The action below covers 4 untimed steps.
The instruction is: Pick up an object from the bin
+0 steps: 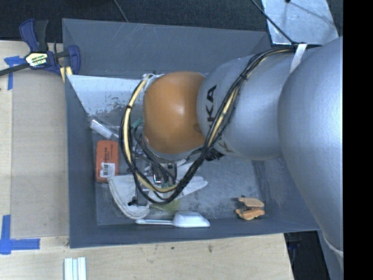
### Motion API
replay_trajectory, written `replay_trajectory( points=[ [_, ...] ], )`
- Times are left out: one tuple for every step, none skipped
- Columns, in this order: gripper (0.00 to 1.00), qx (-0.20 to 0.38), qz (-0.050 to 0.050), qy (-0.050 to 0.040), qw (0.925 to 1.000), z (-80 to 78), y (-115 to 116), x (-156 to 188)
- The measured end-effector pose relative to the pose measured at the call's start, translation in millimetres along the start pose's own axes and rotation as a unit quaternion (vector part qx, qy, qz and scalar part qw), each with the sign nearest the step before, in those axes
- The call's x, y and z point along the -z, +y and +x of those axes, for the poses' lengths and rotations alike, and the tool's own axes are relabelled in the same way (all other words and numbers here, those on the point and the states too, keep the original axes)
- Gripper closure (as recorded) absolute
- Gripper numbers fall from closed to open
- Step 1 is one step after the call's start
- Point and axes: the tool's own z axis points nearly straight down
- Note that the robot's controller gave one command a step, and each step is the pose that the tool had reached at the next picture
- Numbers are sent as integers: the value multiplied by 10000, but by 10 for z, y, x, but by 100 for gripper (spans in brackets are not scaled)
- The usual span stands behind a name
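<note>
My gripper (156,172) hangs low in the left half of the bin, under the arm's wrist and among its cables. Just left of it lies an orange rectangular block (105,159) with a white label at its near end. Below the gripper sits a white crumpled piece (123,195), partly hidden by the cables. A white plastic spoon (176,219) lies along the bin's front wall. A pale flat piece (196,185) pokes out to the gripper's right.
A small tan piece (250,208) lies alone at the front right of the bin floor. A clear wrapped thing (101,127) rests near the back left, above the orange block. The arm covers the bin's right and middle.
</note>
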Motion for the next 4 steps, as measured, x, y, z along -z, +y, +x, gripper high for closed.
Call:
replay_trajectory(
  points=[
    [0,-16,-9,-40,10000,-22,-10,46],
    [0,1453,-7,-56,9894,-172,-2,-484],
    [0,1137,-60,-60,9935,-425,-187,-634],
    [0,947,-84,-121,9954,-640,-288,-603]
  ],
)
